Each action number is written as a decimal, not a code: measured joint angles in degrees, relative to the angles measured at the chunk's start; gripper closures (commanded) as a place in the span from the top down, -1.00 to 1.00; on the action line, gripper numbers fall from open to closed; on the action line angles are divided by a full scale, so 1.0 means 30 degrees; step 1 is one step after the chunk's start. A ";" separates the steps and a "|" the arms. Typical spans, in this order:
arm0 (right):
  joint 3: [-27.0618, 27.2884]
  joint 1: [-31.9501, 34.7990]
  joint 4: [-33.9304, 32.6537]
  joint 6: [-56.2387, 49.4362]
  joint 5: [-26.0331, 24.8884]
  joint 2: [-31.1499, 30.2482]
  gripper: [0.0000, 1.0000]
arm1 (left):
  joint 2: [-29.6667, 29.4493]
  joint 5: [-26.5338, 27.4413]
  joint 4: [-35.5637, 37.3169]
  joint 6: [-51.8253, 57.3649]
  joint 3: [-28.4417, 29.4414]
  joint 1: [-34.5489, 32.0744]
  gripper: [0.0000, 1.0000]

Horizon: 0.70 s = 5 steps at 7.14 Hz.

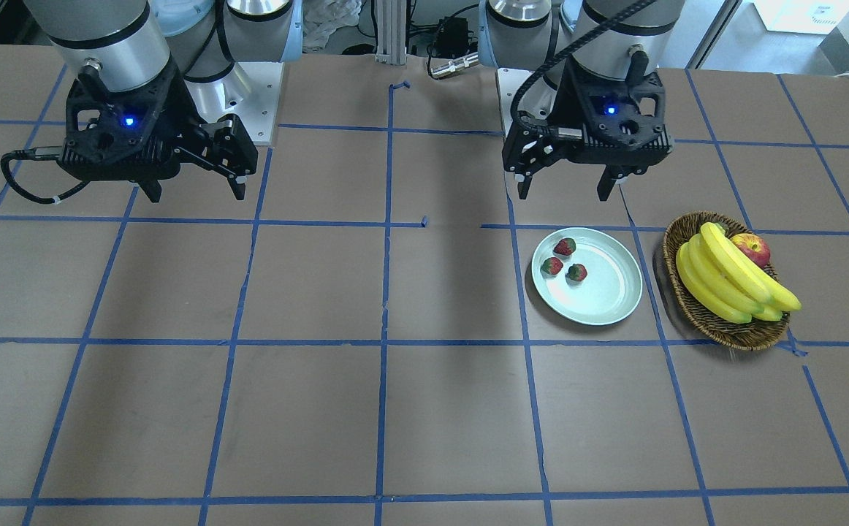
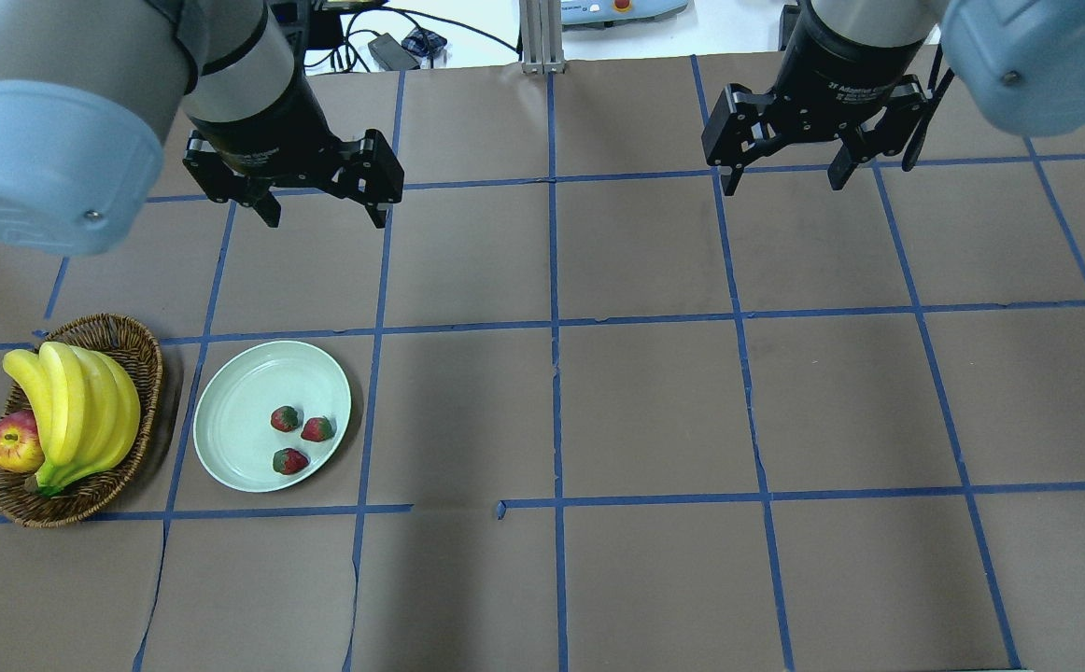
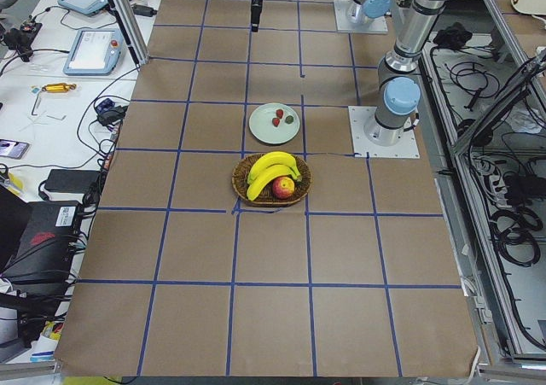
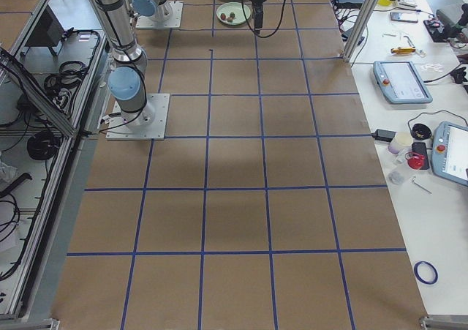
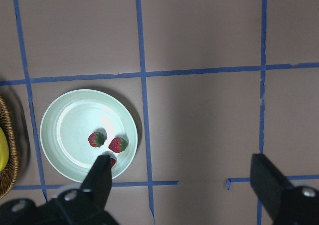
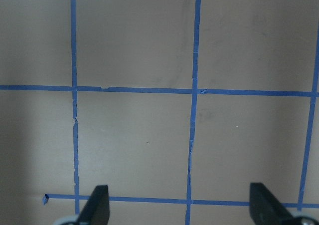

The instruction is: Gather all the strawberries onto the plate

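Note:
Three strawberries lie in the mint-green plate: one, a second and a third. The plate also shows in the front view with the berries in its part nearest the table's middle. My left gripper hangs open and empty above the table, beyond the plate. In the left wrist view the plate lies at lower left; one finger partly hides one berry. My right gripper is open and empty, far to the right; its wrist view shows only bare table.
A brown wicker basket stands left of the plate, holding bananas and a red-yellow apple. The brown tabletop carries a grid of blue tape lines. The arm bases stand at the table's robot side.

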 measured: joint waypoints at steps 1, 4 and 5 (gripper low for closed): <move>-0.0005 -0.0005 -0.0327 -0.0033 -0.0116 0.0000 1.00 | 0.0035 -0.0039 0.0040 0.0254 0.0073 0.0461 1.00; -0.0153 -0.0007 -0.2062 -0.0233 -0.0059 0.0003 1.00 | 0.0100 -0.0008 0.0132 0.0362 0.0021 0.0636 1.00; -0.0210 -0.0004 -0.2724 -0.0287 -0.0092 0.0051 1.00 | 0.0085 -0.0004 0.0137 0.0249 -0.0016 0.0614 1.00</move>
